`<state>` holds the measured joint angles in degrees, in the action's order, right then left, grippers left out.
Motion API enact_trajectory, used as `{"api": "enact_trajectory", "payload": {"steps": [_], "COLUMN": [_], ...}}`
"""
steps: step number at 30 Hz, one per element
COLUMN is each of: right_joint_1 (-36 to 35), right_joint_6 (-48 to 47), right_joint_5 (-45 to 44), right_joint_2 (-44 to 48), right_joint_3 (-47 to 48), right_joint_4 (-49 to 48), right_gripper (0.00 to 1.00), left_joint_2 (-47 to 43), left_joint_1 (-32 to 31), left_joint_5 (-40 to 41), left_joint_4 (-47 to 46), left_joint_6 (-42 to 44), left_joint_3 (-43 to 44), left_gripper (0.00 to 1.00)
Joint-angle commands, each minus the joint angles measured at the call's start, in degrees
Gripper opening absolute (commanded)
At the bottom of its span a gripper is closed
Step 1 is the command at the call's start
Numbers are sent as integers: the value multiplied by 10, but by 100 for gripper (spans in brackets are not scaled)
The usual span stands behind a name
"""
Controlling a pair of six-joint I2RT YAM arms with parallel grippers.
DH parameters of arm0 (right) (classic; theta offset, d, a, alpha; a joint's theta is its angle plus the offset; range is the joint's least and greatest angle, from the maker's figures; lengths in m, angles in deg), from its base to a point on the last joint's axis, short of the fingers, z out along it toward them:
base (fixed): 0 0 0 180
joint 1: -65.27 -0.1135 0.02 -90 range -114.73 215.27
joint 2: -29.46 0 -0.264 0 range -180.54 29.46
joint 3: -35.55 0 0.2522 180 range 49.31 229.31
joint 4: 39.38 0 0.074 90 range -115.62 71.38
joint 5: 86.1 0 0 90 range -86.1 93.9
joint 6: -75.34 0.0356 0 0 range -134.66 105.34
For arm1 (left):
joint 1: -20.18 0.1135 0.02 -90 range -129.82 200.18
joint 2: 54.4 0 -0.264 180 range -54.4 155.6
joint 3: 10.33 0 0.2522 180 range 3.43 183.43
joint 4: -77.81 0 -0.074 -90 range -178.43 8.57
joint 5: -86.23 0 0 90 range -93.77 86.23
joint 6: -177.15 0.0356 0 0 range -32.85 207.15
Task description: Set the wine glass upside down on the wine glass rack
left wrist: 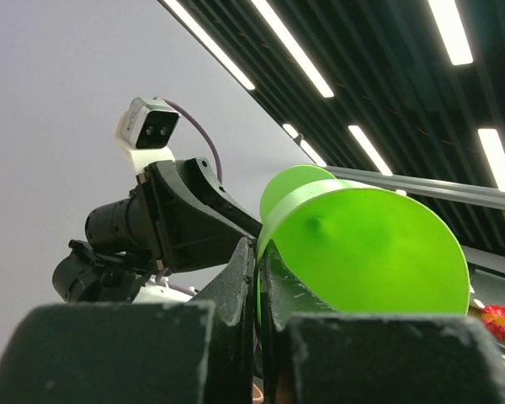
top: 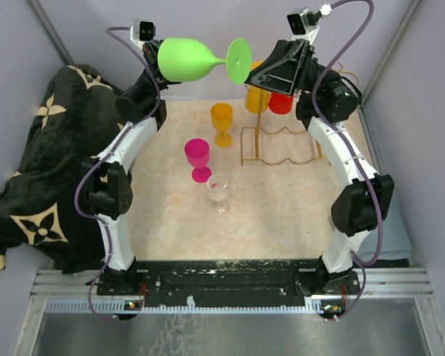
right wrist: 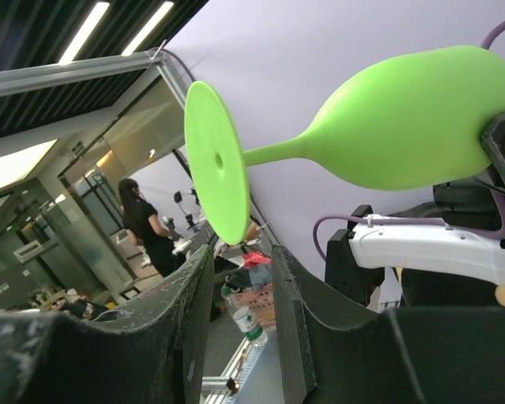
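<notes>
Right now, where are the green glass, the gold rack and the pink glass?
green wine glass (top: 185,59), top view, on its bowl.
wine glass rack (top: 256,137), top view, on an upright post.
pink glass (top: 197,153), top view, on its bowl.

The wine glass (top: 187,59) lies sideways in the left pincer (left wrist: 254,257), foot toward the right pincer (right wrist: 241,257).

Robotics lab: ceiling strip lights (left wrist: 299,52), aluminium frame (right wrist: 67,74), person (right wrist: 143,227) among workbenches

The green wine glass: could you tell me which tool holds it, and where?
The left tool holds the green wine glass by its bowl's rim.
</notes>
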<state>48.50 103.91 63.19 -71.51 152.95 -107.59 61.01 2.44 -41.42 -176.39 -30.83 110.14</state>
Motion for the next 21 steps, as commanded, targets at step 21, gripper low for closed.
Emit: {"api": "enact_trajectory", "payload": {"steps": [21], "right_joint_1": [-6], "right_joint_6": [-87], "right_joint_5": [10], "right_joint_2": [-13], "right_joint_3": [99], "right_joint_4": [116], "right_gripper": [10], "left_joint_2": [-7], "left_joint_1": [-7], "left_joint_5": [14], "left_joint_4": [-134], "left_joint_6": [-136], "left_joint_3": [-24], "left_gripper": [0]}}
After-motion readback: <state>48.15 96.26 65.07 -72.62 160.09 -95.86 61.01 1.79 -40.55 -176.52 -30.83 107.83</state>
